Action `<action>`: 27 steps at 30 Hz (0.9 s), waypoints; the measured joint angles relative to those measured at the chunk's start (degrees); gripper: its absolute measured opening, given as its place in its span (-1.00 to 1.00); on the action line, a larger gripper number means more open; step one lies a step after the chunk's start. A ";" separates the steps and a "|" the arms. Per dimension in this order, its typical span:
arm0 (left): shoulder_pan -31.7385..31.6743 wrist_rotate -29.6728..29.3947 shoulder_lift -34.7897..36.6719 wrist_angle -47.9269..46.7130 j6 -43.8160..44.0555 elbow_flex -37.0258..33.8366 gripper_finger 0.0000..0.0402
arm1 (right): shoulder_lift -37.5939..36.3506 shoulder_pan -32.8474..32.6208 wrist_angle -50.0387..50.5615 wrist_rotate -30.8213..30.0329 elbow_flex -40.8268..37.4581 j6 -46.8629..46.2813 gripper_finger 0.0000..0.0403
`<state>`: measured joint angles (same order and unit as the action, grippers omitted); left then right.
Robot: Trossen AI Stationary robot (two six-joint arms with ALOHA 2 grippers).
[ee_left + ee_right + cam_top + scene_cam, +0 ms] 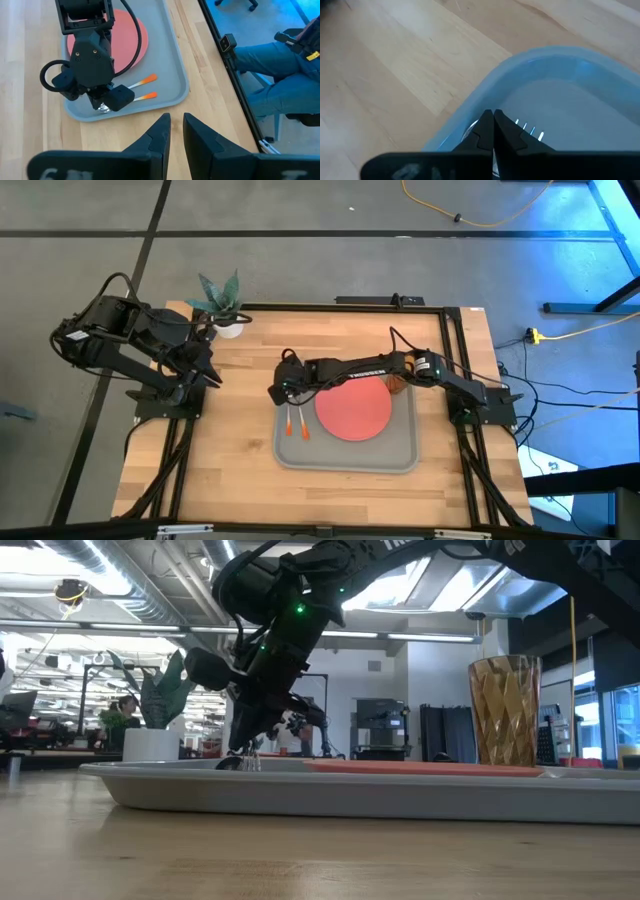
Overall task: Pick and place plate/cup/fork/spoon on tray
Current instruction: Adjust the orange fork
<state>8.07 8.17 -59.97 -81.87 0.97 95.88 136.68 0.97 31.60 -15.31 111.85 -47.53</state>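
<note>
Nearest the front of the desk: nothing but bare wood. Then the tray, already carrying all four items. On its left part, two orange handles side by side: fork and spoon, though which is which is a guess, since the metal ends sit hidden under the right gripper. Tines showing just beside that gripper's fingers in the right wrist view, so the fork head lies right there. Fingers pressed together, tips low over the tray's left corner, apparently holding nothing. Beside the cutlery, the plate lying flat in the tray's middle. Beyond it, the cup standing upright at the tray's far right. Farther off at the desk's left edge, the left gripper waiting, fingers slightly spread and empty. Judged from this layout: placing looks done; only withdrawing the right arm left.
</note>
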 joint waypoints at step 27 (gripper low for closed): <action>-0.02 0.00 0.00 0.00 -0.02 0.00 -0.78 | 1.38 0.74 1.12 0.43 0.00 -0.39 -1.00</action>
<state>8.05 8.17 -59.97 -81.86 0.95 95.88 138.06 1.72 32.72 -14.88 111.85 -47.92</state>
